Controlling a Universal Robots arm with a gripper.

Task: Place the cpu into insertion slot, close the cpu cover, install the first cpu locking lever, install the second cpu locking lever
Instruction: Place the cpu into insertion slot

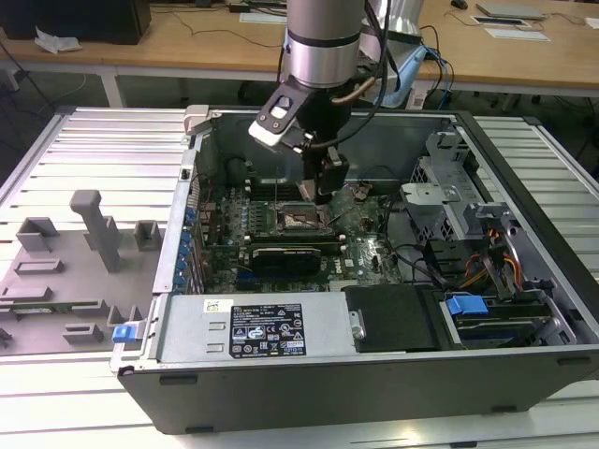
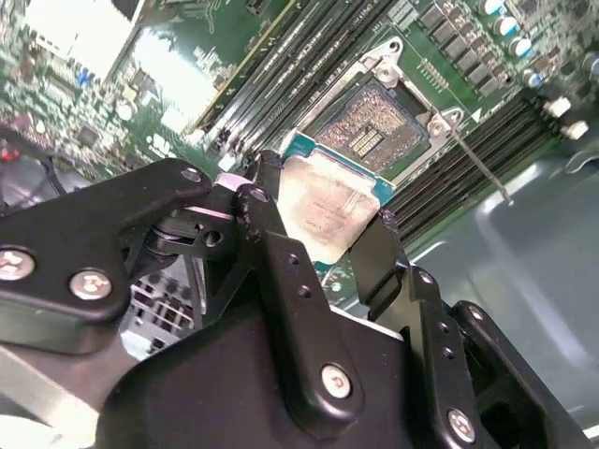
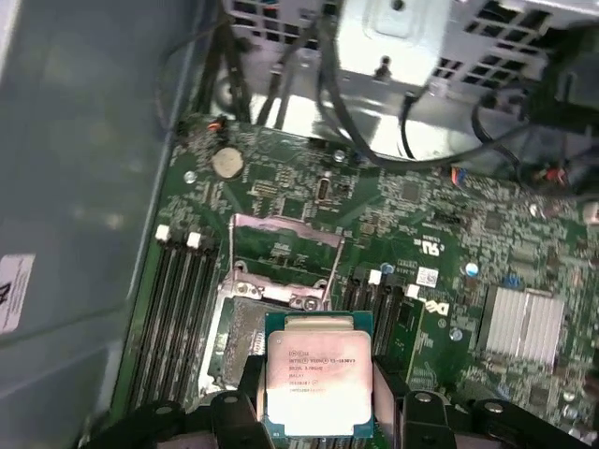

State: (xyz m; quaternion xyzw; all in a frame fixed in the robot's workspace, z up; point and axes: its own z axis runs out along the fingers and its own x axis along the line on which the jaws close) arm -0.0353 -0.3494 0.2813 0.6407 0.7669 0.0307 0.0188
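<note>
- Above the open computer case (image 1: 281, 393), in the exterior view, the gripper (image 1: 329, 192) hangs low over the motherboard (image 1: 365, 245), just beside the insertion slot (image 1: 301, 220) on the exterior view's right. A large white and black label (image 1: 267, 330) sits on the metal box at the near wall. It carries print and marks, which I do not copy.
- In the second wrist view, the two black fingers (image 2: 271, 243) are closed on opposite edges of the cpu (image 2: 328, 210). The chip is in the air, near the slot (image 2: 379, 122) but not yet over it, and its sides do not seem parallel with the slot's frame. My judgement: if it goes down turned or off-centre like this, a corner may land on the fine contacts and bend them. The grip is only on thin edges, so the chip could also slip or tilt.
- In the first wrist view, the cpu (image 3: 318, 374) shows several lines of small print on its pale top. The cpu cover (image 3: 285, 245) stands open behind the slot (image 3: 245, 327). A careless approach might knock it.
</note>
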